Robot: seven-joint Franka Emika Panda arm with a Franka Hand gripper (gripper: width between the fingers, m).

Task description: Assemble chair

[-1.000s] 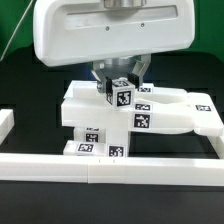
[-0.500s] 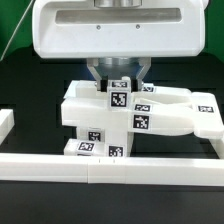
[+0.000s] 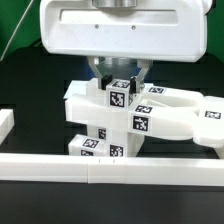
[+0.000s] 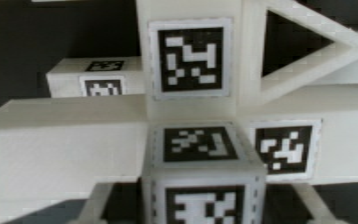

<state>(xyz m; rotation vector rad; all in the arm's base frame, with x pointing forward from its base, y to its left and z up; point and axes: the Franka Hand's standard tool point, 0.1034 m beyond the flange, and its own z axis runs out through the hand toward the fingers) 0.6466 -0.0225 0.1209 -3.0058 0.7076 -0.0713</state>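
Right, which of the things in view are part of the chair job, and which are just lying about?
Job: joined white chair parts; upright tagged block, clamped in the gripper.
Lying about: long white border rail; black table.

Exterior view:
- Long white border rail (image 3: pixel 150 167) runs across whole front of scene, edge to edge. Joint line visible in it, somewhat toward exterior view's left.
- Short white rail piece (image 3: pixel 5 122) at far edge on exterior view's left, behind long rail, apart from it.
- Black counter (image 3: pixel 30 205) shows in front of rail and between the two rail pieces.
- Green backdrop (image 3: pixel 12 40) in upper corner on exterior view's left.

Wrist view: only dark, blurred background in gaps; cannot tell more.
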